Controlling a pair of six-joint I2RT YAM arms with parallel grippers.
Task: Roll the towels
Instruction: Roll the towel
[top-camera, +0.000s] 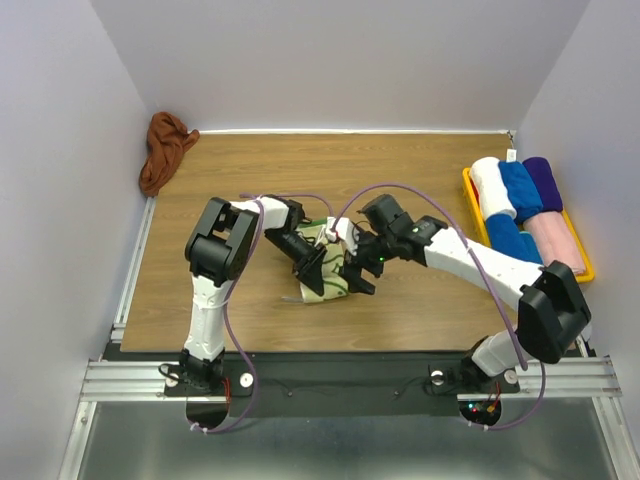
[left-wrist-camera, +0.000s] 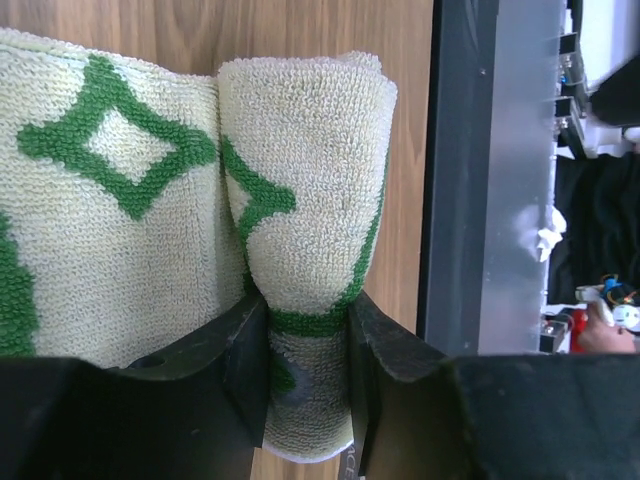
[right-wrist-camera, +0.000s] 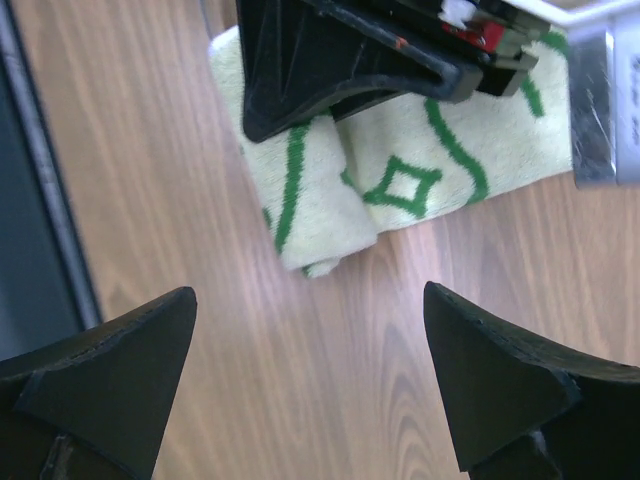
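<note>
Left tool (left-wrist-camera: 308, 340): pinching roll of cream towel (left-wrist-camera: 300, 170), mid-roll. Right tool (right-wrist-camera: 310, 300): wide, empty. Next: probably roll onward over flat part.

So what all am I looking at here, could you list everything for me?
cream towel: one, pale yellow with green pattern, middle of the table, partly rolled
rust-brown towel: one, bunched in the far left corner
tray: one, yellow, right edge of the table
rolled towels: at least four, white, blue, purple and pink, in the tray
table: one, wood brown, under everything
left pincer: one, black, clamped on the cream towel's rolled end
right pincer: one, black, open wide, close beside the cream towel
arms: two, white and black, left and right, bolted at the near edge
</note>
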